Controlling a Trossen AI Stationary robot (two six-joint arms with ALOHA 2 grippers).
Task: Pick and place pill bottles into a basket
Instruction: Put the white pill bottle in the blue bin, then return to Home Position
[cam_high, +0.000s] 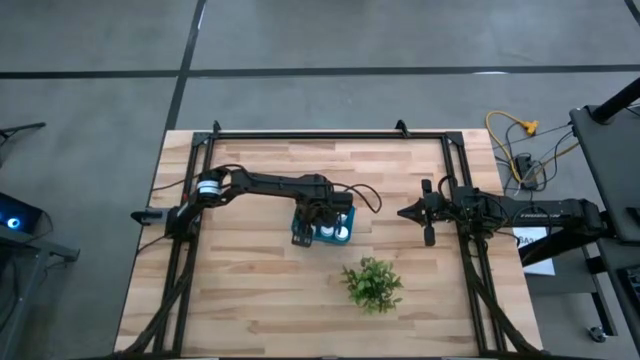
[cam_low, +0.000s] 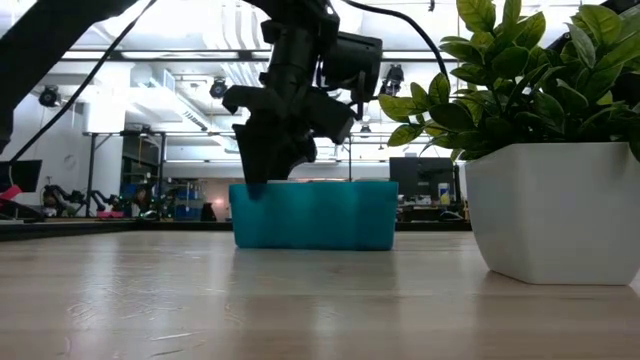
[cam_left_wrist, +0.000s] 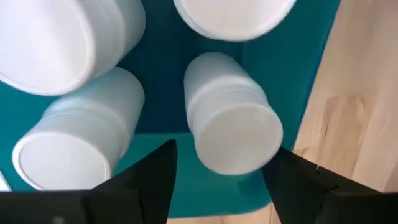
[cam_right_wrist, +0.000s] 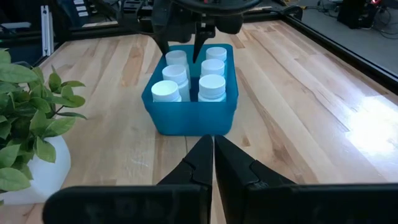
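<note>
your left gripper (cam_right_wrist: 185, 45) hangs over the basket (cam_right_wrist: 189, 118), fingers parted around a bottle (cam_left_wrist: 231, 121), not gripping; right gripper (cam_right_wrist: 213, 163) waits closed, well right.

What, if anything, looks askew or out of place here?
Nothing stands out. Six pill bottles stand upright in two rows in the basket; the left gripper hangs open over its far end, the right gripper waits shut.

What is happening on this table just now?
The left pincer hangs open over the far end of the teal basket, astride a pill bottle standing inside. Six white pill bottles fill the basket in two rows. The right pincer waits shut, off to the side, near a potted plant.
</note>
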